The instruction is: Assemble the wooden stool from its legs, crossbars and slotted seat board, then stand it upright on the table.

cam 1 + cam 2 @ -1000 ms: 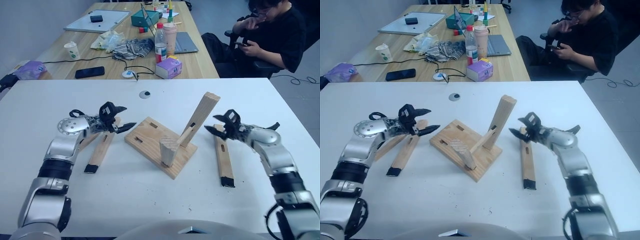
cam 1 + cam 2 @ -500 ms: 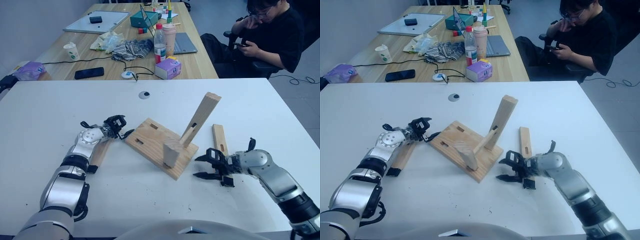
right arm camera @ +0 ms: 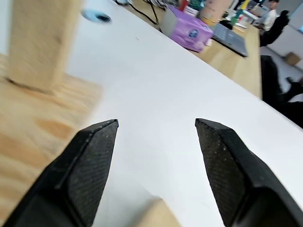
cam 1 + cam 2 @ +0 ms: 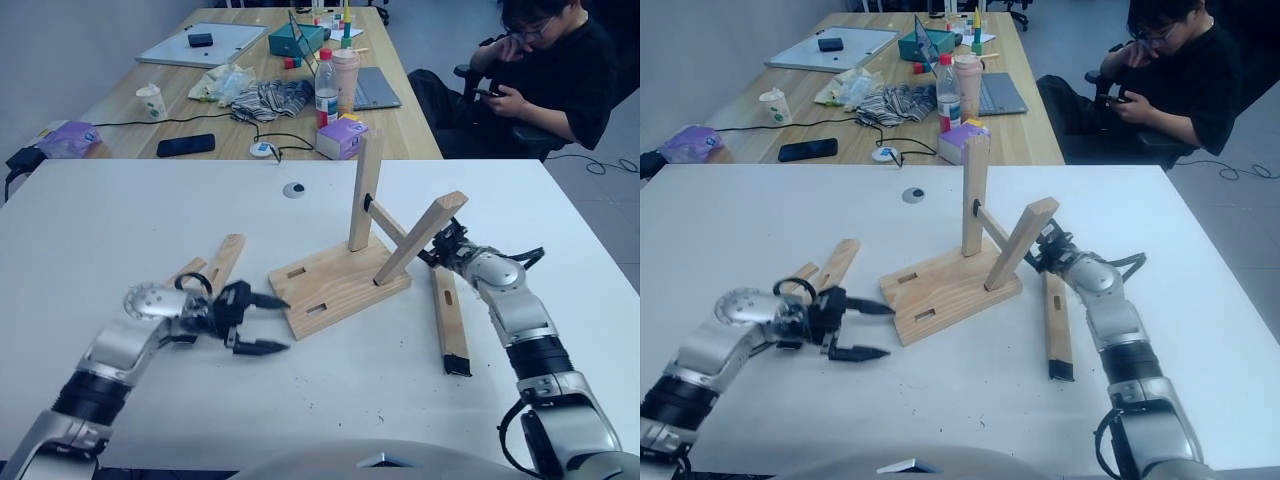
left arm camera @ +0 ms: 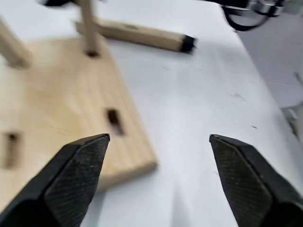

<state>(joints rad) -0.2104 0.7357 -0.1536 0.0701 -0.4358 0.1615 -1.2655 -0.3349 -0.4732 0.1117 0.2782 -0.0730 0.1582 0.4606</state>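
The slotted seat board [image 4: 335, 288] lies flat mid-table. One leg [image 4: 365, 190] stands upright in it and a second leg [image 4: 420, 238] leans to the right, with a crossbar [image 4: 387, 223] joining them. My right gripper [image 4: 437, 248] is by the leaning leg's upper end; in the right wrist view its fingers [image 3: 94, 161] stand open with a wooden end [image 3: 151, 215] low between them. My left gripper [image 4: 283, 325] is open just left of the board's near corner [image 5: 137, 165]. A loose leg [image 4: 450, 320] lies right of the board, and one more [image 4: 222, 262] and a loose crossbar lie to its left.
A small round disc [image 4: 292, 189] sits on the white table behind the stool parts. Beyond the table's far edge is a wooden desk [image 4: 200, 110] with a bottle, a purple box [image 4: 341, 137], a laptop and a phone. A seated person is at the back right.
The board with its two legs has turned and now stands differently. My right gripper rose from the loose leg's dark end to the leaning leg. My left gripper drew back toward the table's front.
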